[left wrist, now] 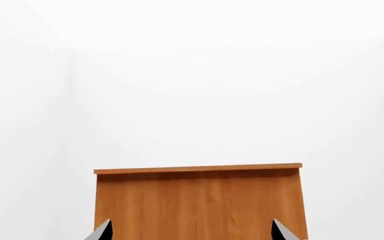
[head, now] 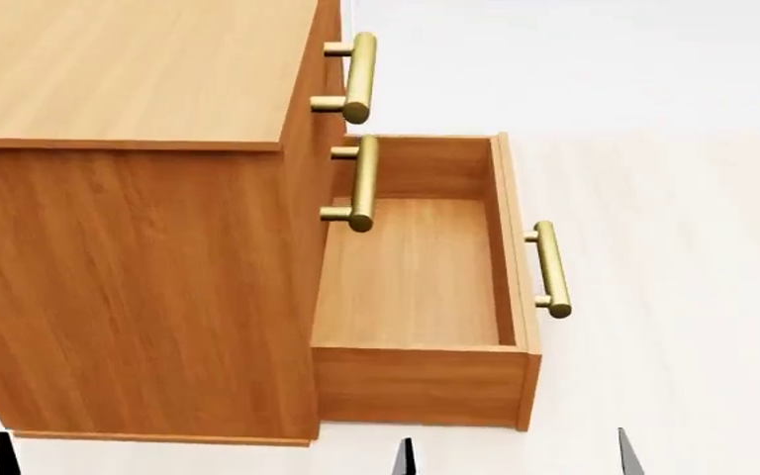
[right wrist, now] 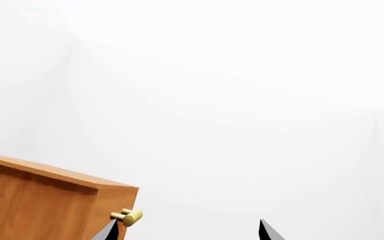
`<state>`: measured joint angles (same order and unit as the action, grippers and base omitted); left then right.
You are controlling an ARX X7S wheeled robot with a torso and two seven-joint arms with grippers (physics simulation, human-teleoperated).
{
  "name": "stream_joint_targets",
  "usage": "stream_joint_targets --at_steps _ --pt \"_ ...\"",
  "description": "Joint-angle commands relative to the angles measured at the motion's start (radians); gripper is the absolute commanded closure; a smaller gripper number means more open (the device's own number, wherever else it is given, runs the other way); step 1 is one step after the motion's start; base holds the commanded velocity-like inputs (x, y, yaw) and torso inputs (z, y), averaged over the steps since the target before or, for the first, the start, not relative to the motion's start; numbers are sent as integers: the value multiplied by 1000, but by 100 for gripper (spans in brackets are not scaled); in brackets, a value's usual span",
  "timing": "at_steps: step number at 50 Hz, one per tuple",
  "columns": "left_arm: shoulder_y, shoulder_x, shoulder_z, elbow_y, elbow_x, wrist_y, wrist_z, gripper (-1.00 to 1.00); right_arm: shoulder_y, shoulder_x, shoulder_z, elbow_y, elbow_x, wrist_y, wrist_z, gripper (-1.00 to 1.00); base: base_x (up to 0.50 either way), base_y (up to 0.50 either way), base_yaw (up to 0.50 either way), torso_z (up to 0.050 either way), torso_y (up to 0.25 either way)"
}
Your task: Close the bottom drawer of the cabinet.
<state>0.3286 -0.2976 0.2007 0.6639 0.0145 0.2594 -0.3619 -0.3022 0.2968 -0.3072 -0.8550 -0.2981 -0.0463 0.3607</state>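
Head view alone: bottom drawer is shown pulled out of cabinet; left gripper and right gripper are held wide apart, nothing gripped.

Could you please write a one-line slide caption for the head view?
Bottom drawer pulled open and empty, beside the cabinet; two upper drawers shut.
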Motion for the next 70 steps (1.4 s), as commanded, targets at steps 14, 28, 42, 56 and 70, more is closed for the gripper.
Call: stream_joint_targets --at_steps 14,28,42,56,70 --pt "-7 14 -21 2 9 -8 10 -100 13 -27 27 35 -2 15 -18 -100 312 0 0 0 1" --pt "-4 7 -15 -1 9 -4 4 -100 15 -16 15 31 0 10 -20 -100 0 0 0 0 0" --pt "-2 3 -7 -5 15 -1 -3 -100 20 -11 12 24 -5 29 -22 -100 0 0 0 0 0" --pt "-8 -1 -2 -9 16 -6 -10 -100 9 -2 28 17 -7 27 -3 -100 0 0 0 0 0" --pt "-18 6 10 -30 42 -10 -24 -100 -12 31 63 -17 -4 81 -23 -100 0 0 0 0 0"
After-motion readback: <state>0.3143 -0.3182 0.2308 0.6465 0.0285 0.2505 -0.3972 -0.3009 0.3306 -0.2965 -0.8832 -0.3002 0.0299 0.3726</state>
